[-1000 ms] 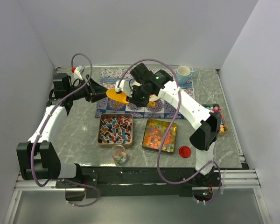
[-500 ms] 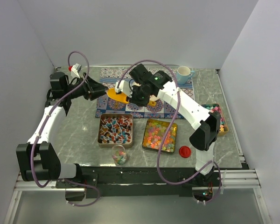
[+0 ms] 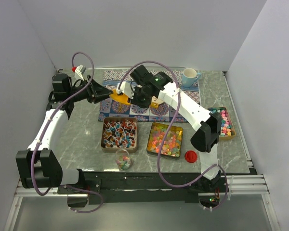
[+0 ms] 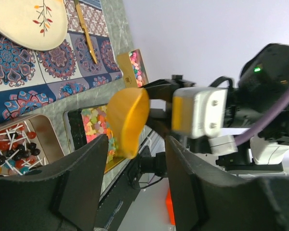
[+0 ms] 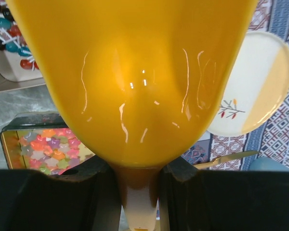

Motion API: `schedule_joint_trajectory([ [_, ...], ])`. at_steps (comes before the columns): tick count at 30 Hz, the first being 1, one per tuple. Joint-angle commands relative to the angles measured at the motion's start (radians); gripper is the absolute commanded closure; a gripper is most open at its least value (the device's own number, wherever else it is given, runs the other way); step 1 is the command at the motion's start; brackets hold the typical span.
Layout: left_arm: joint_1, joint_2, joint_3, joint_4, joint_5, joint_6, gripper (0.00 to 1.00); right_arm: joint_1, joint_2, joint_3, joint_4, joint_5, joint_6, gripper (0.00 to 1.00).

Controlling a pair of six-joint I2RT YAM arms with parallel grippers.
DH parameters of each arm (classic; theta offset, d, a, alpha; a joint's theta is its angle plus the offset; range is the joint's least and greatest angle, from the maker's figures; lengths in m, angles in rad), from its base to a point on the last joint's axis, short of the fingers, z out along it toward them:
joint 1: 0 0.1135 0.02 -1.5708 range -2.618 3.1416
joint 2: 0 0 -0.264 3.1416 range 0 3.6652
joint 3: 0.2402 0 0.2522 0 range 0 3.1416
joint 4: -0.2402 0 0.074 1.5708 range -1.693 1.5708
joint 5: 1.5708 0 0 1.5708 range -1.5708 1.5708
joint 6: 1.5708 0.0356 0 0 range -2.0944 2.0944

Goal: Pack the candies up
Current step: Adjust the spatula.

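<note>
The candies (image 3: 165,138) fill a gold tin at the table's middle front, in mixed pink, orange, yellow and green; the same candies (image 5: 43,144) show in the right wrist view. My right gripper (image 3: 130,94) is shut on the handle of an orange scoop (image 5: 135,82), held above the patterned mat (image 3: 149,114). My left gripper (image 3: 107,92) stands open just left of the scoop (image 3: 119,96). In the left wrist view the scoop's bowl (image 4: 127,120) hangs ahead of the left gripper (image 4: 136,149), untouched by either finger.
A tin of lollipops (image 3: 119,133) sits left of the candy tin. A small glass jar (image 3: 123,160) holding a few sweets stands near the front edge, a red lid (image 3: 190,155) to its right. Another sweet tin (image 3: 225,122) is at far right, a mug (image 3: 189,76) at the back, a plate (image 5: 253,91) on the mat.
The right arm has carried the scoop leftward, toward the left gripper. The left gripper has only risen slightly, and the two now nearly meet.
</note>
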Motion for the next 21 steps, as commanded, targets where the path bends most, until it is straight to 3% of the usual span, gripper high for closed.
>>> schedule_joint_trajectory([
  [1,-0.005,-0.015,0.020,-0.005,0.000,0.045,0.46,0.007,-0.033,0.064,0.044,-0.005,0.017,1.00],
  [7,-0.006,0.006,0.023,0.024,0.015,0.039,0.50,0.013,-0.048,0.052,0.047,0.001,0.016,1.00],
  [15,-0.011,0.051,0.002,0.058,0.041,0.039,0.82,0.015,-0.051,0.098,0.051,-0.064,0.008,1.00],
  [19,-0.009,0.068,-0.035,0.159,0.101,0.006,0.99,0.013,-0.095,0.078,0.043,-0.103,-0.004,1.00],
  [21,-0.008,0.075,-0.072,0.199,0.130,-0.025,0.99,0.003,-0.140,0.036,0.041,-0.147,-0.011,0.89],
])
